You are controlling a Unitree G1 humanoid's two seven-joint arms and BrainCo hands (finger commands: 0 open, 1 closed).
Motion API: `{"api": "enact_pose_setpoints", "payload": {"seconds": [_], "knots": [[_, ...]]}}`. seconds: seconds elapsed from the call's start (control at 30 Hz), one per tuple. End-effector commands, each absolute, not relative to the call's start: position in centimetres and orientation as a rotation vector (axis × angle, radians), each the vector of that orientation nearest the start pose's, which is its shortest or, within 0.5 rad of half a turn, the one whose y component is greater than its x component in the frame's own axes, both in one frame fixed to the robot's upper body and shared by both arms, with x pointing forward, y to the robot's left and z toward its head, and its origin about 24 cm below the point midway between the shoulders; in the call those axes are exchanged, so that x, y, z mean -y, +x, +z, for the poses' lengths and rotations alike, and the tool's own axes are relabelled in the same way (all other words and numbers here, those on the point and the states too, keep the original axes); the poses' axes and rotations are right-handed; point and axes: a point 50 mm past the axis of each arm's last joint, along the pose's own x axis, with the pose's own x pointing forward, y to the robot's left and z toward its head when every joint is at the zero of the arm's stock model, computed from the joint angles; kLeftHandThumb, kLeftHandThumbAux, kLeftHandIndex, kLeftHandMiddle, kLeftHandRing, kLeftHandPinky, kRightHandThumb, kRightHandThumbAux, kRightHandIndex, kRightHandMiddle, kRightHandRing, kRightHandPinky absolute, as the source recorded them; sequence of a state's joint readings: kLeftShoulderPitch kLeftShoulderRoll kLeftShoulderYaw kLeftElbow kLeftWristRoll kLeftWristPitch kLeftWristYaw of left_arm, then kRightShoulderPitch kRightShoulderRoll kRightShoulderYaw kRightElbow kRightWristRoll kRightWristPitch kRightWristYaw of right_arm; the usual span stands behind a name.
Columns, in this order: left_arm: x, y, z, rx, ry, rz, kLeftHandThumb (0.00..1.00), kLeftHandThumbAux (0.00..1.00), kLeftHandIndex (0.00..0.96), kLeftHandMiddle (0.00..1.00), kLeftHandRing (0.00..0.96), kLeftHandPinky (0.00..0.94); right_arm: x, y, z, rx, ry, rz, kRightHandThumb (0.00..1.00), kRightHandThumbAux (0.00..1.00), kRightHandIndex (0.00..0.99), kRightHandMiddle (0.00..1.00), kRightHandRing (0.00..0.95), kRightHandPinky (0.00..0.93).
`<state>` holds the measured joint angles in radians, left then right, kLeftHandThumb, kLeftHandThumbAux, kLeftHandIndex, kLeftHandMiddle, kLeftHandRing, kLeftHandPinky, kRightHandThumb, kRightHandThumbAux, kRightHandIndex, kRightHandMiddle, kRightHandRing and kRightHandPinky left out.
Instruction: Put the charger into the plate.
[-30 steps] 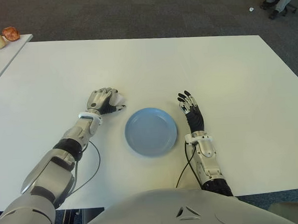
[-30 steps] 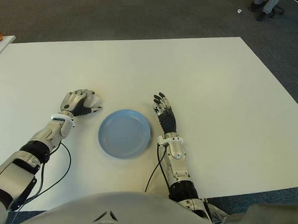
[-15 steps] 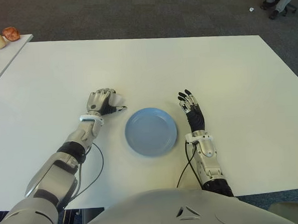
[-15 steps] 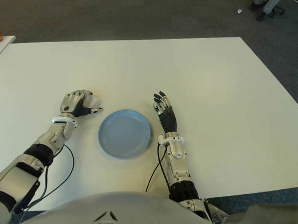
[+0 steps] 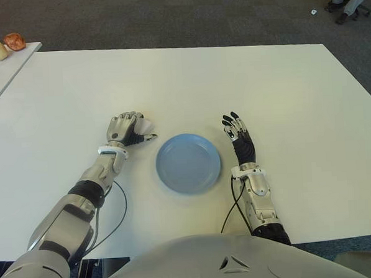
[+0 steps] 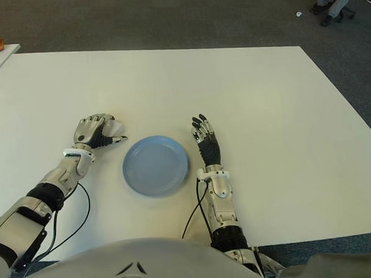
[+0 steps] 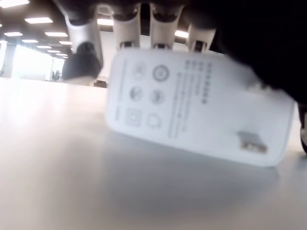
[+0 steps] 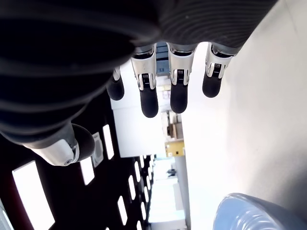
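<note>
Left hand (image 5: 126, 128) fingers curled around white charger (image 7: 196, 112), just left of blue plate (image 5: 188, 163). Charger tilted, lower edge near counter (image 5: 232, 80). Right hand (image 5: 238, 138) just right of plate, fingers extended, holding nothing.

Bare table (image 5: 182, 83) is seen between the left hand (image 5: 127, 127), closed over the charger (image 7: 196, 108), and the plate (image 5: 188, 162). The plate's right side is flanked by the open right hand (image 5: 238, 136).

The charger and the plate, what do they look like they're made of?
The charger, in the left hand, looks like white moulded plastic with a matte-to-satin face: printed grey marks and text, rounded edges, a metal prong stub. The plate is pale blue with a smooth, slightly glossy surface and raised rim; plastic, melamine or glazed ceramic, I can't tell which. The right hand shows right of the plate.
</note>
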<state>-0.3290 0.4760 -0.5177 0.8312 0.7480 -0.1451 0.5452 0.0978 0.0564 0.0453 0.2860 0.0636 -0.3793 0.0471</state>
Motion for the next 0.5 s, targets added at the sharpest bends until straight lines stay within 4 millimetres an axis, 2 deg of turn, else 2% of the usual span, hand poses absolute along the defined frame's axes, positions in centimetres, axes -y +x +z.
{"api": "enact_pose_setpoints", "payload": {"seconds": [0.03, 0.5], "knots": [[-21.83, 24.44, -5.95, -0.105, 1.449, -0.258, 0.750, 0.696, 0.443, 0.861, 0.857, 0.828, 12.51, 21.92, -1.34, -0.031, 0.148, 0.029, 0.000, 0.473, 0.057, 0.174, 0.121, 0.046], [-21.90, 24.51, -5.25, -0.029, 1.425, -0.280, 0.750, 0.697, 0.442, 0.869, 0.863, 0.836, 12.46, 21.92, -1.37, -0.033, 0.153, 0.026, 0.000, 0.468, 0.058, 0.177, 0.124, 0.053]]}}
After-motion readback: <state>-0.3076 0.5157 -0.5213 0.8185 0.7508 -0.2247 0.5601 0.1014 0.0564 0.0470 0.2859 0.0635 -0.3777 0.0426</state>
